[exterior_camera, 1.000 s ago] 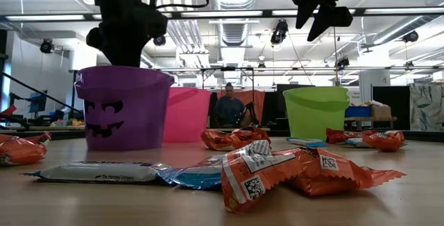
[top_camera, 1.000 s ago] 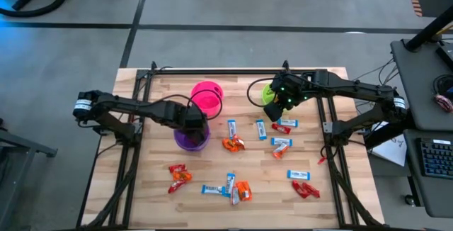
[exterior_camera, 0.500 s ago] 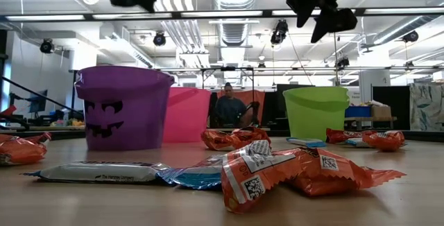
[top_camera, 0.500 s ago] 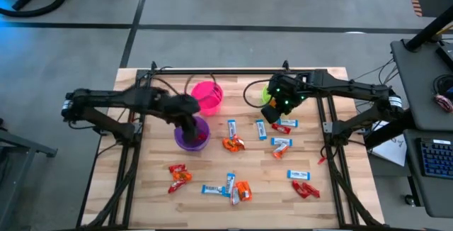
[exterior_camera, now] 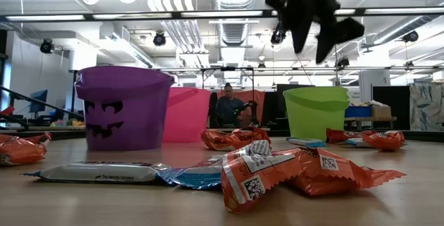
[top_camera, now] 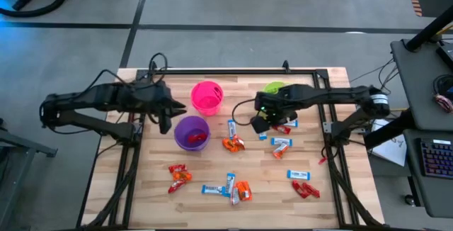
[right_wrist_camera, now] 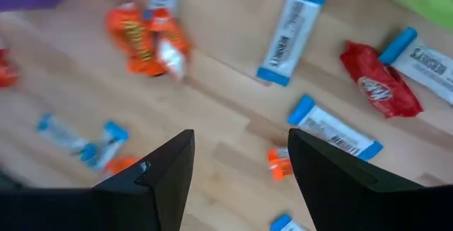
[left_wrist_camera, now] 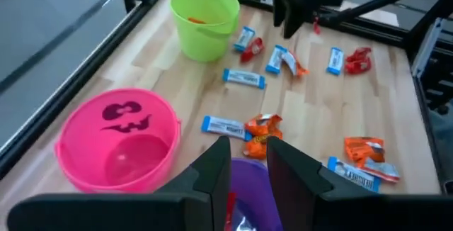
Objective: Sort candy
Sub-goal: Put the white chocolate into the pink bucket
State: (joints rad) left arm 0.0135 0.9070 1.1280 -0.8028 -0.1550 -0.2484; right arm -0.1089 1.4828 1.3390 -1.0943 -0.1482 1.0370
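- Candy lies scattered over the wooden table: shiny red pieces, orange pieces and slim blue-and-white bars, mostly in front of and to the right of the three cups.
- The purple cup stands near the table's middle; from above a red wrapper shows inside it. In the low view it bears a dark pumpkin face.
- The pink cup stands just behind the purple one; the left wrist view looks into it and shows no candy inside.
- The green cup stands at the back right, partly under the right arm in the high view; the left wrist view shows something orange inside it.
- A blue-and-white bar and a red piece lie on the bare wood close to the green cup.
- The left gripper hangs above the table just left of the purple and pink cups; its fingers stand a narrow gap apart with nothing between them.
- The right gripper hovers over the loose candy beside the green cup, fingers spread wide and empty.
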